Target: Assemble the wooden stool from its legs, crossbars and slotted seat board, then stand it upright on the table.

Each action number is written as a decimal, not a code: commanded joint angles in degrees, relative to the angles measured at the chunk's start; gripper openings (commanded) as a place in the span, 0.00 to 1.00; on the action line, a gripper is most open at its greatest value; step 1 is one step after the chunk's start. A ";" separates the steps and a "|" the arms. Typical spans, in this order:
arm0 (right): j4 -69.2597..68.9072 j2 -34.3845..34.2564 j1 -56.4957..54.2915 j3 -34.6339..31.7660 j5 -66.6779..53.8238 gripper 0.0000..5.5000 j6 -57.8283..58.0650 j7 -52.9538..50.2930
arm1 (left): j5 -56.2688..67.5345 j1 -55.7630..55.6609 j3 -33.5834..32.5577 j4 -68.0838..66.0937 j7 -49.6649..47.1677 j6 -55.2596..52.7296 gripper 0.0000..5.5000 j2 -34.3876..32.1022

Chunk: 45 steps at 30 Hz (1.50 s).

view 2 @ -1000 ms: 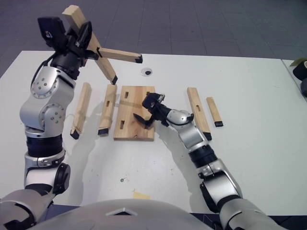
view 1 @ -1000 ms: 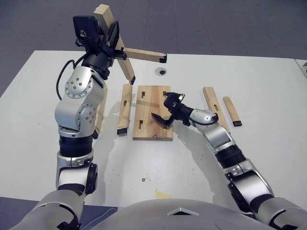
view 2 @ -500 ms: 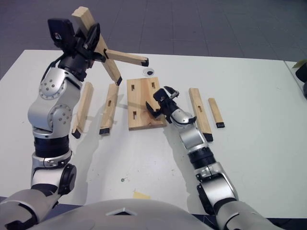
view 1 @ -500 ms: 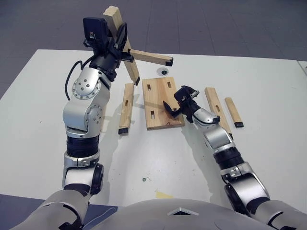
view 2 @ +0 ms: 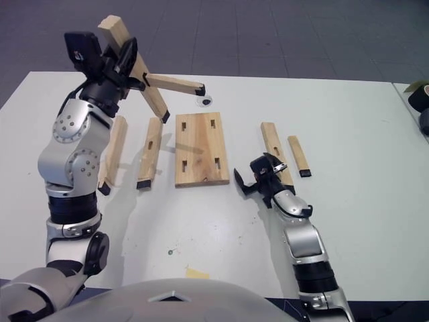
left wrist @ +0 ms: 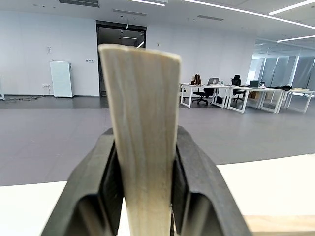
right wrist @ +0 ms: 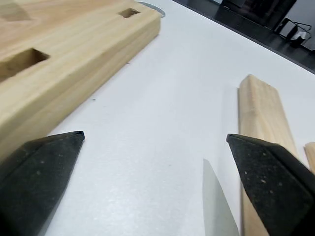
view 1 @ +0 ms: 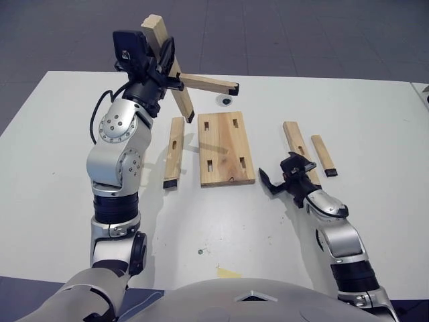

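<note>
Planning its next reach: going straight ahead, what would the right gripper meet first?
Likely nothing: the right gripper faces bare table between the seat board and the long leg; depth unclear.

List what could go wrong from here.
1. The left claw holds the leg near one end, crossbar jutting sideways; it may twist or slip.
2. The right claw is open, off the board; unheld, the board may slide when the leg is pressed into a slot.
3. That claw sits by a loose leg and may knock it.

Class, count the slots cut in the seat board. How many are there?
4. Board slots: far left, far right, near left, near right. None seems hidden.
</note>
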State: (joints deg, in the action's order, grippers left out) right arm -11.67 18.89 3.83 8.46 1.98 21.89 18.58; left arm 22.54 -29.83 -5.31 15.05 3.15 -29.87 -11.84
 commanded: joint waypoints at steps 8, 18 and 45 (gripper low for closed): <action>1.11 -4.13 -1.58 6.67 -0.70 0.98 0.26 2.81 | 3.52 -1.50 -3.81 1.87 0.02 -4.24 0.19 1.00; 4.48 -3.23 -1.31 1.75 -0.74 0.98 -1.77 0.42 | 15.90 10.23 -12.43 12.12 4.19 -12.40 0.19 -2.53; 6.09 -3.39 -0.65 2.21 -0.05 0.98 -3.16 -0.74 | 22.77 17.60 -13.52 12.04 10.50 -16.71 0.19 -10.04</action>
State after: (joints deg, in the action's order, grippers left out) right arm -7.30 15.28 2.34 10.20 0.99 17.50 17.75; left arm 44.48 -13.15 -19.07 25.99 14.12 -45.00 -21.30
